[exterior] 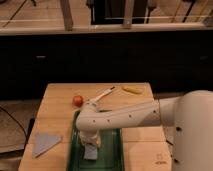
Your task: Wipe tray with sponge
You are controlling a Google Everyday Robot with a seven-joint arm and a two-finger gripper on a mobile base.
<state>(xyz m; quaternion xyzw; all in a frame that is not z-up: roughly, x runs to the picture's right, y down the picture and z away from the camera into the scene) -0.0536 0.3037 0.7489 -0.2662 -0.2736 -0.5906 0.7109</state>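
The dark green tray (114, 150) lies on the wooden table at the front centre. The pale grey-blue sponge (90, 151) rests on the tray floor near its left side. My white arm reaches in from the right and bends down over the tray. My gripper (90, 142) points straight down onto the top of the sponge and is shut on it, holding it. The arm's wrist hides the gripper's upper part and the tray's far left corner.
A flat grey-blue triangular cloth (44, 142) lies at the table's front left. A red-orange round fruit (77, 100) sits behind the tray. A white-handled brush (104, 94) and a yellow banana-like item (132, 90) lie at the back. A dark counter stands beyond.
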